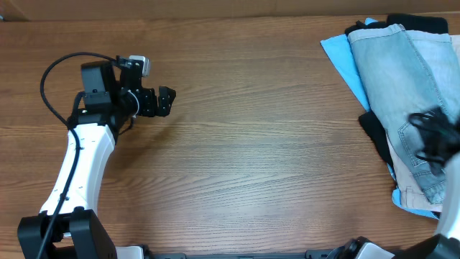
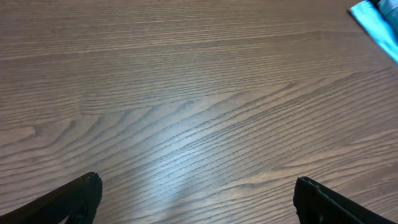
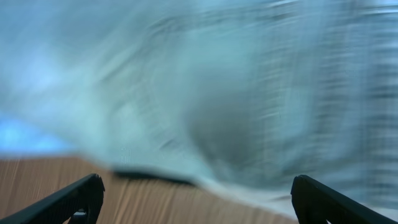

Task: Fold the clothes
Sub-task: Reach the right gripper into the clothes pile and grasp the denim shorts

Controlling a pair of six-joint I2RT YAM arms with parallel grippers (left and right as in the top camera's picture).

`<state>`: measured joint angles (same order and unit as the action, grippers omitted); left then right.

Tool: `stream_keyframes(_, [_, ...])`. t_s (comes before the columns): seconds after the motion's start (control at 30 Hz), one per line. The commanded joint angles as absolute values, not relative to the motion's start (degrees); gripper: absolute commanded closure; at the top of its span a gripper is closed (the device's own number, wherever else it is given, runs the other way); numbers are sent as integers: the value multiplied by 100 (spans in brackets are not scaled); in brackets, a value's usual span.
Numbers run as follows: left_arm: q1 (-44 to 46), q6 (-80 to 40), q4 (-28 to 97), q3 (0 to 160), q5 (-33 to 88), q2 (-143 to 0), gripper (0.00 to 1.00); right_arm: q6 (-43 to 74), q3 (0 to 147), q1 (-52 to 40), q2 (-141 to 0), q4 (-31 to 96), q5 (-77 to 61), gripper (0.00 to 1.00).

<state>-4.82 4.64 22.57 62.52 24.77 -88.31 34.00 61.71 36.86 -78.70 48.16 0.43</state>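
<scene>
The clothes sit in a loose pile at the far right end of the wooden tabletop (image 1: 273,158). On top lie the faded denim shorts (image 1: 399,65), legs spread flat. A sky-blue garment (image 1: 338,54) sticks out from under them toward the middle of the tabletop, a black garment (image 1: 374,133) shows at the pile's near-left edge, and a beige garment (image 1: 406,176) lies beneath the shorts' lower end. The right arm (image 1: 453,208) reaches in from the right edge with its black end over the shorts. In its wrist view the jaws stand spread wide, one tip in each lower corner, with blurred denim filling the frame. Whether they touch the cloth cannot be told. The left arm (image 1: 79,158) is at the left side, well apart from the pile. Its jaws are also spread wide over bare wood with nothing between them, and a corner of the sky-blue garment shows at the far edge of its wrist view.
</scene>
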Motion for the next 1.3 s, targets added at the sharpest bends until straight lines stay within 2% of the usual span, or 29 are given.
stream_keyframes(0.0, [-211, 432, 2152, 6361, 2040, -8801, 0, 3780, 6289, 4425, -8173, 4866, 123, 0])
stream_keyframes(0.23, [198, 432, 1865, 6359, 1688, -8807, 0, 3789, 6101, 5048, -8862, 5085, 123, 0])
stream_keyframes(0.8, [318, 427, 1614, 6359, 1549, -8807, 0, 3841, 6591, 5317, -8936, 5389, 143, 0])
stream_keyframes(0.97, [318, 427, 1590, 6359, 1549, -8818, 0, 4093, 6683, 5605, -8938, 4963, 54, 0])
stream_keyframes(1.27, [331, 425, 1575, 6359, 1573, -9083, 0, 3551, 6578, 5789, -8945, 4567, 296, 0])
